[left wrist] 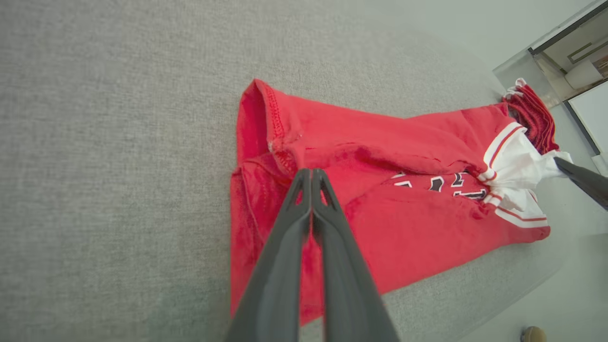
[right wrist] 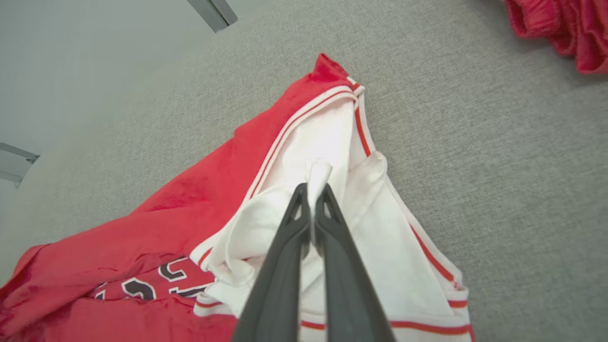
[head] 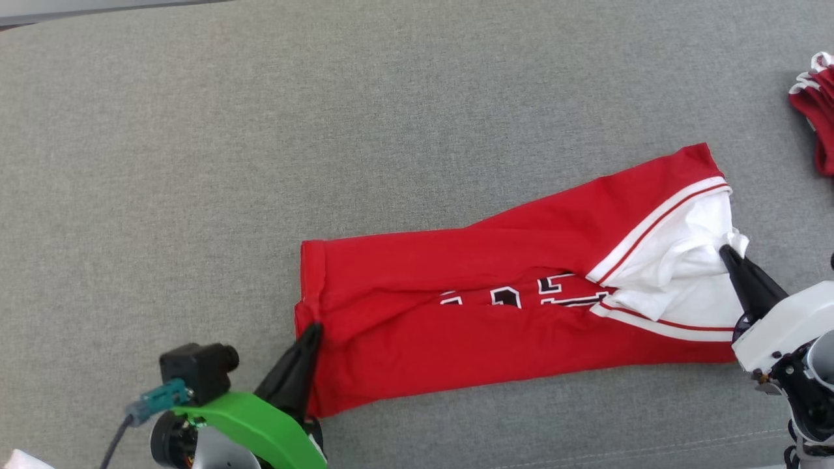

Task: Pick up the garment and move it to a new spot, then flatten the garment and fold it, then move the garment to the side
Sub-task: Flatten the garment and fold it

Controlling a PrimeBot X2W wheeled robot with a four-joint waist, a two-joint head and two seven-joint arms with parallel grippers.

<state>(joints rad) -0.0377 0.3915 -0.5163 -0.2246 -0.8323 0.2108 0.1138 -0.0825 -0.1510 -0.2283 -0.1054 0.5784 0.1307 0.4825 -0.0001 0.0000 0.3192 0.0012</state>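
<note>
Left gripper nearest, at lower left on its green bracket: fingers pressed together, tips on the red hem at the garment's left end, seemingly with a pinch of cloth between them, though hard to tell how much. Grey surface beneath everything. Garment, a red jersey with white trim, lying right of the middle, long axis running left to right and slanting slightly away toward the right; doubled over lengthwise, not yet flat. One gripper at each end of that axis, each arm nearest its own end, so probably a pull apart along it to stretch the cloth out. Right gripper closed tight on a nub of white cloth at the right end. Second red garment well apart at the far right, cut off by the edge. Black-and-white print half buried in the centre fold, unreadable. Under-layers hidden.
</note>
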